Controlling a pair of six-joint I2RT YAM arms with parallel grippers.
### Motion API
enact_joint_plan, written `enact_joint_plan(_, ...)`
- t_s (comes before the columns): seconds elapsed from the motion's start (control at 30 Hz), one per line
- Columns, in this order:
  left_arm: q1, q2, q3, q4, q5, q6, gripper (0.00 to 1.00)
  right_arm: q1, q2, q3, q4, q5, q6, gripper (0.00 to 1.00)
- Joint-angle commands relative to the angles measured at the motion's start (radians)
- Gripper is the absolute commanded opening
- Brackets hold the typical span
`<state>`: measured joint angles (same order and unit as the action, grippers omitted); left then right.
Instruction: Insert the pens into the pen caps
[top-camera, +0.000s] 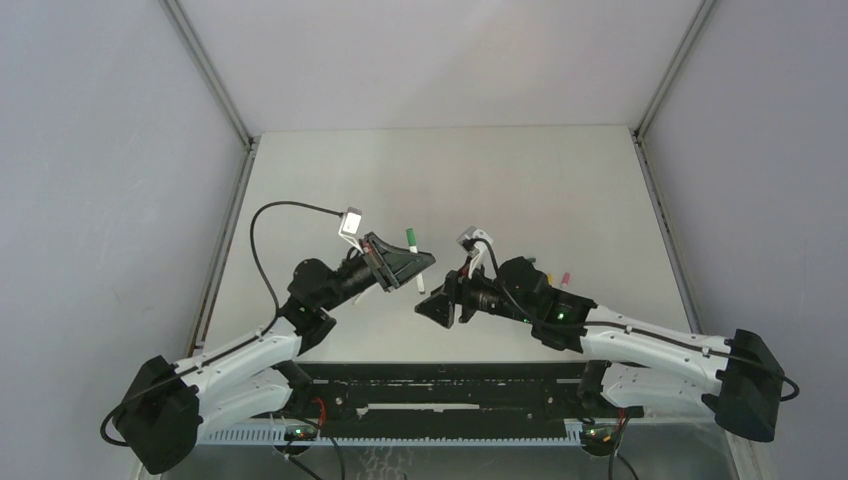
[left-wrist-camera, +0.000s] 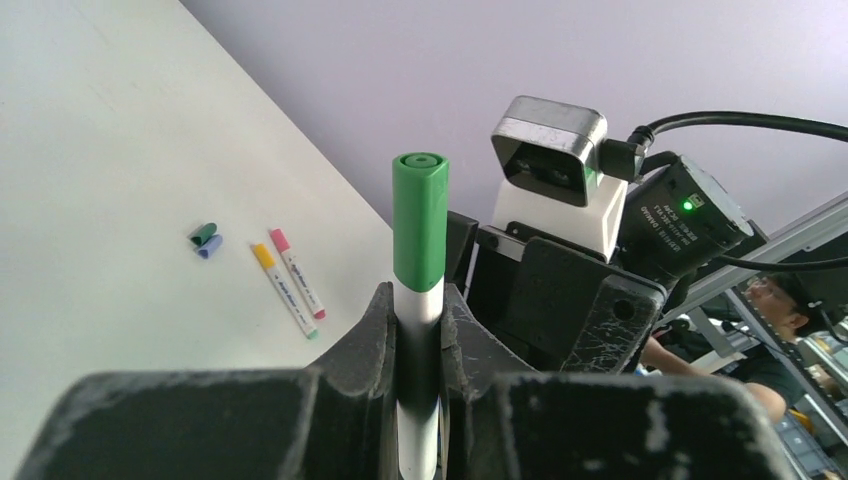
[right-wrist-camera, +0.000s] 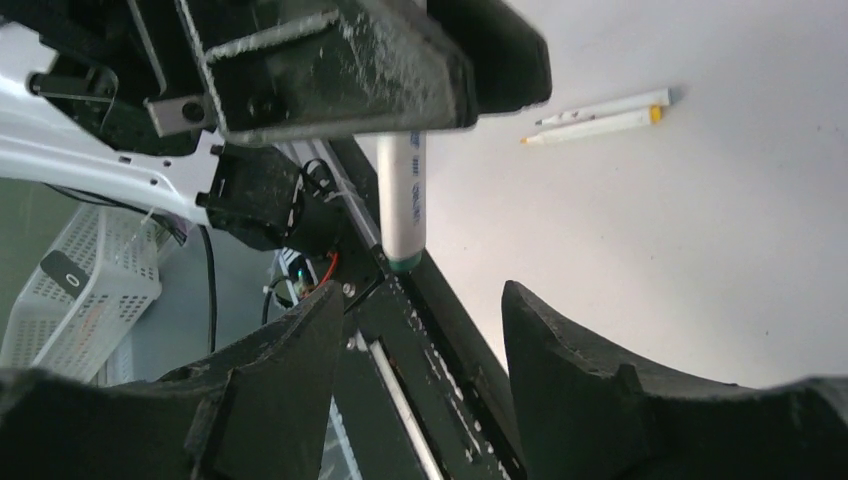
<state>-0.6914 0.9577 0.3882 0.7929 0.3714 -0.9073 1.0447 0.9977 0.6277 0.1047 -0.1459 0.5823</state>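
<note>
My left gripper (top-camera: 424, 263) (left-wrist-camera: 420, 302) is shut on a white pen (left-wrist-camera: 420, 300) with a green cap (left-wrist-camera: 420, 218) (top-camera: 411, 238) on its far end. The pen is held above the table. Its green-ended lower barrel (right-wrist-camera: 403, 200) hangs just past my right gripper (top-camera: 428, 306) (right-wrist-camera: 422, 295), which is open and empty. In the left wrist view a yellow-topped pen (left-wrist-camera: 285, 291) and a pink-topped pen (left-wrist-camera: 298, 274) lie side by side, with a small green cap (left-wrist-camera: 203, 234) and a blue cap (left-wrist-camera: 211, 247) beyond them. Two bare pens (right-wrist-camera: 600, 112) lie on the table in the right wrist view.
The right arm (top-camera: 620, 335) covers most of the pens on the right, and only a pink end (top-camera: 564, 278) and a yellow end show in the top view. A black rail (top-camera: 450, 385) runs along the near edge. A white basket (right-wrist-camera: 80, 290) sits below it. Grey walls enclose the table (top-camera: 450, 170).
</note>
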Motion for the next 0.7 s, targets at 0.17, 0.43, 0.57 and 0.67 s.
enact_joint_plan(0.17,0.003,-0.012,-0.016,0.059,0.026,-0.036,0.00,0.015,0.091,0.143,0.098,0.046,-0.085,0.52)
enact_joint_plan(0.43,0.001,-0.027,-0.008,0.003,0.039,-0.007,0.03,0.015,0.093,0.162,0.079,0.088,-0.088,0.00)
enact_joint_plan(0.57,0.001,-0.061,-0.004,-0.058,0.023,0.062,0.44,0.016,0.052,0.160,-0.027,0.146,-0.056,0.00)
enact_joint_plan(0.67,0.002,-0.127,0.017,-0.199,-0.042,0.166,0.69,0.013,0.007,0.138,-0.167,0.239,-0.007,0.00)
